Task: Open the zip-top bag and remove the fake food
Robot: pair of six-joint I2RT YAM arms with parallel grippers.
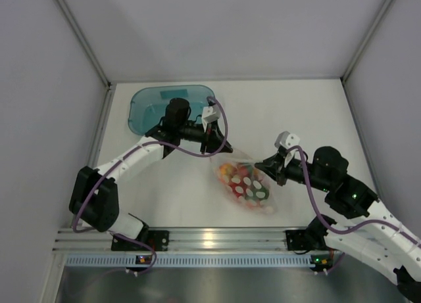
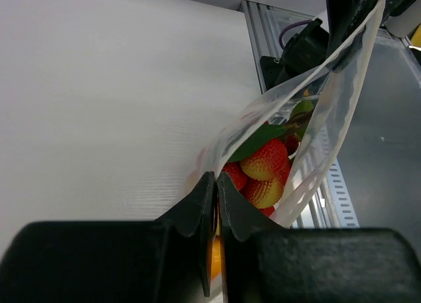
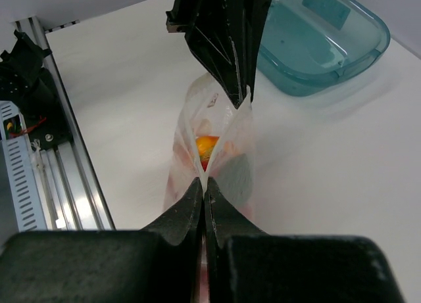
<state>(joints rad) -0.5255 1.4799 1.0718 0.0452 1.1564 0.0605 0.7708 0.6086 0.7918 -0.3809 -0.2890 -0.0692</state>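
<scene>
Surface: white table (image 1: 171, 204) inside a white-walled enclosure, with an aluminium rail (image 1: 210, 238) running along its near edge
Tray: translucent teal tray (image 1: 148, 112) lies flat at the far left of the table, well apart from the bag; the left arm's links cross over its near rim in the top view
Bag: zip-top bag (image 1: 248, 185), clear plastic with white dots, sits just right of the table's centre; its mouth edge is raised and stretched between the two grippers, and its body slumps toward the near side
Bag contact: the lower part lies on or just above the table; the pictures do not settle which
Mouth: the two lips are parted, with a gap between them that shows in both wrist views
Contents: fake food (image 2: 264, 163) is inside the bag; red and yellow dimpled berry pieces and a green leaf show through the mouth in the left wrist view, and an orange piece shows in the right wrist view
Left arm: left gripper (image 1: 223, 148) has its fingers pressed narrow on the bag's left lip, plastic clamped between the tips
Right arm: right gripper (image 1: 260, 165) has its fingers pinched together on the opposite, right lip, plastic caught between them
Spacing: the two grippers face each other across the mouth, near but not touching
</scene>
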